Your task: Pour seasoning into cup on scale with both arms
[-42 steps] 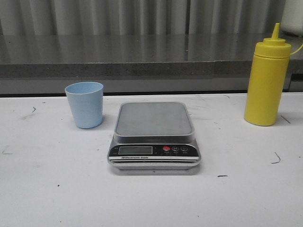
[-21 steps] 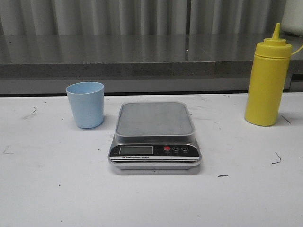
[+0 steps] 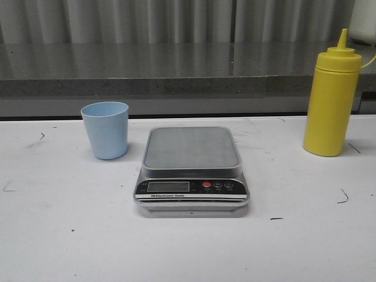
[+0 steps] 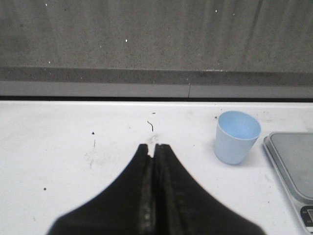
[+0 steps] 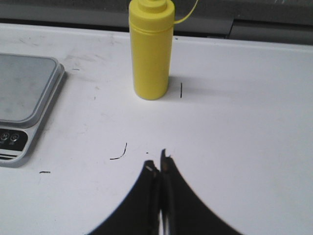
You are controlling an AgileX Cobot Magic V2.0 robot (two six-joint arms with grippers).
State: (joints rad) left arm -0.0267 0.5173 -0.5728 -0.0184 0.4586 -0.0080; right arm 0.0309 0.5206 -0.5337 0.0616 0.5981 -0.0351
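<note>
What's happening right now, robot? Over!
Left claw shut, empty. Right claw shut, empty. Cup on the table left of the scale, not on it. Yellow seasoning bottle upright, right side. Nothing in the way.

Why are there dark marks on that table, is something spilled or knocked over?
Nothing is spilled. The cup, the scale and the yellow bottle all stand upright and apart. The table only carries small dark scuffs. One oddity for the job: the cup sits beside the scale, not on it.
</note>
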